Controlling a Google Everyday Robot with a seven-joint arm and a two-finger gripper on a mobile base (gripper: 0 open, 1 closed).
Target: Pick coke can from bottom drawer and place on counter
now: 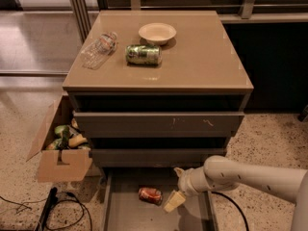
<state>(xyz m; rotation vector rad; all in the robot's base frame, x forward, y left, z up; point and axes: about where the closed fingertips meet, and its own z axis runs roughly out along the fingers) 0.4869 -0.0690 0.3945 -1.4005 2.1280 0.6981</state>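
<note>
The coke can lies on its side on the floor of the open bottom drawer, at the foot of the cabinet. My gripper hangs over the drawer just right of the can, at the end of the white arm that comes in from the right. It is open and holds nothing. One pale fingertip sits close to the can's right end, and I cannot tell if it touches. The counter is the tan top of the cabinet.
On the counter lie a green can, a clear plastic bottle and a pale bowl. Two closed drawers sit above the open one. A cardboard box of items and black cables are on the floor to the left.
</note>
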